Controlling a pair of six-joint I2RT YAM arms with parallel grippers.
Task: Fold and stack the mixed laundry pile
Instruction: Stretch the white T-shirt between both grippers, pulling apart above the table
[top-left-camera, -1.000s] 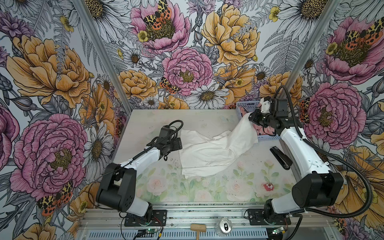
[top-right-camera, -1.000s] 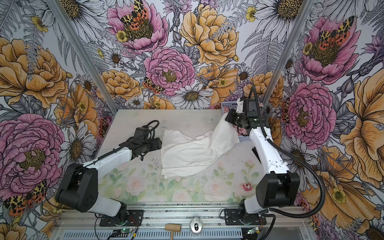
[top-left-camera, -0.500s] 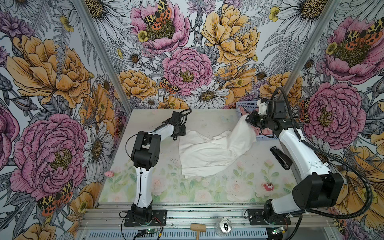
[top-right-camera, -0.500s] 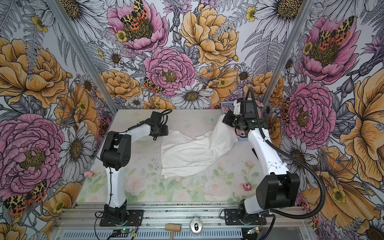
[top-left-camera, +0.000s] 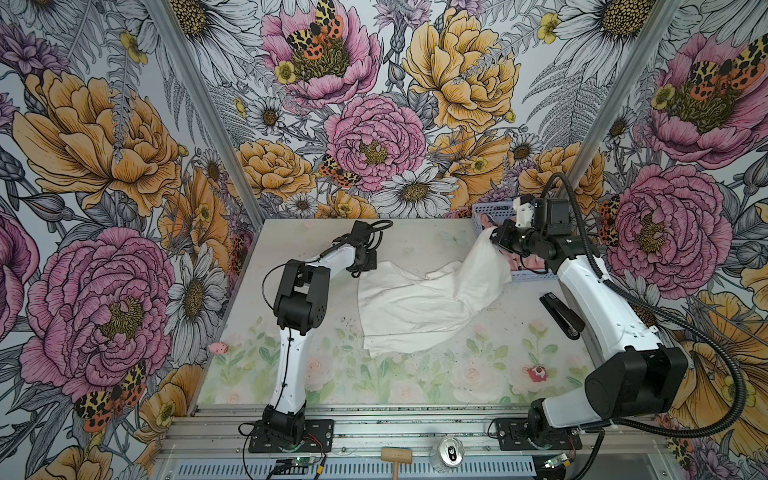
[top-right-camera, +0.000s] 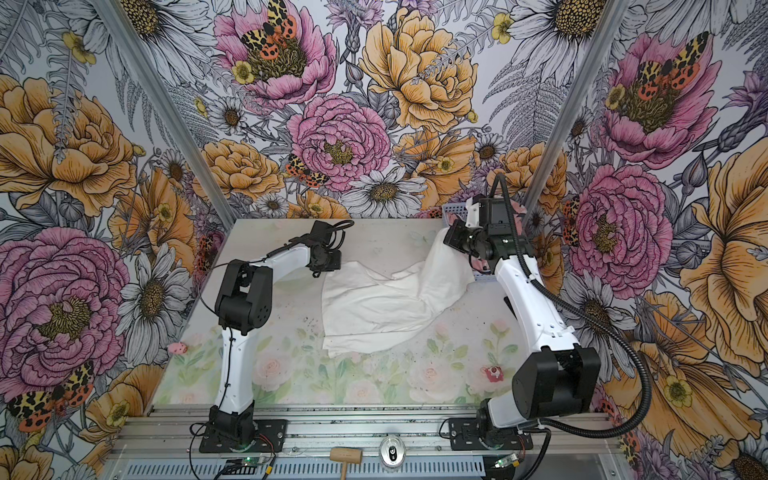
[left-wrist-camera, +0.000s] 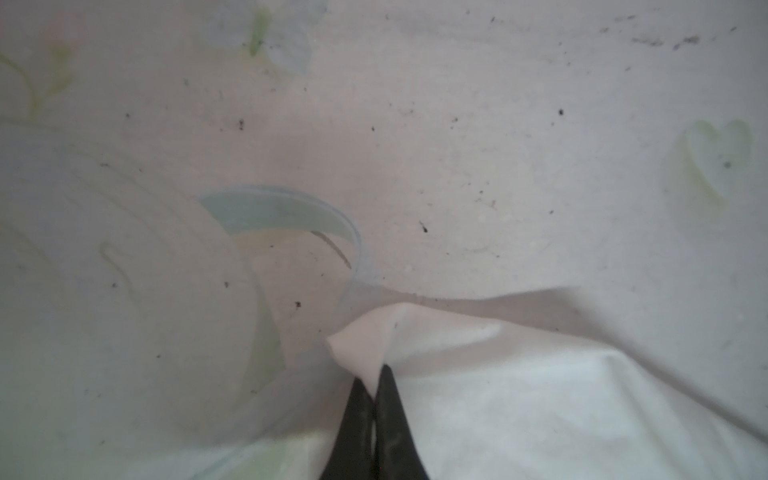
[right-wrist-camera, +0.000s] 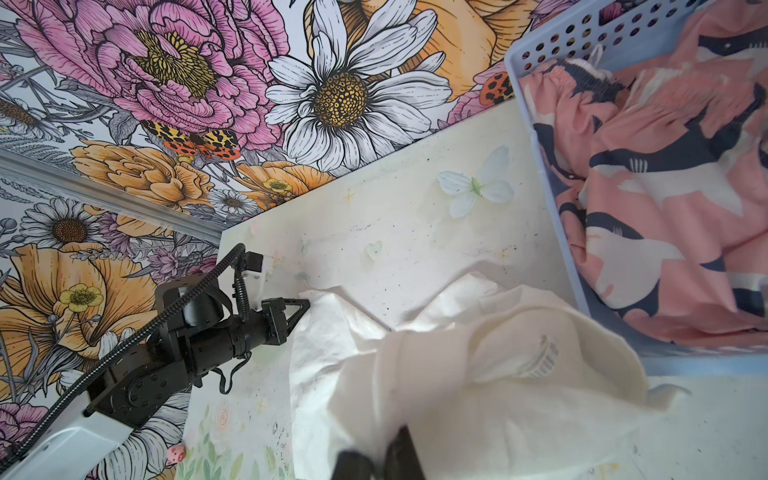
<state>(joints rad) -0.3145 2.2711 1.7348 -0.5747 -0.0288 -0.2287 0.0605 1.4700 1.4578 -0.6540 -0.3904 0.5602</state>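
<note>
Your left end effector (left-wrist-camera: 376, 376) is pinched together on just the tip of a corner of the white T-shirt (top-left-camera: 415, 307). The shirt lies spread on the surface (top-left-camera: 316, 374) with its right side lifted. Your right end effector (top-left-camera: 493, 237) is clamped on that raised edge, just beside the blue basket (top-left-camera: 488, 206), where the pink garment (right-wrist-camera: 665, 187) sits bunched.

The left bite looks thin. If you pull the arms apart hard, that corner likely slips free and the shirt collapses into a heap. If you lift unevenly, the slack middle can drag and crease. If you swing the right arm low, the hanging cloth may catch the basket rim or sweep the black stapler (top-left-camera: 559, 316).
</note>
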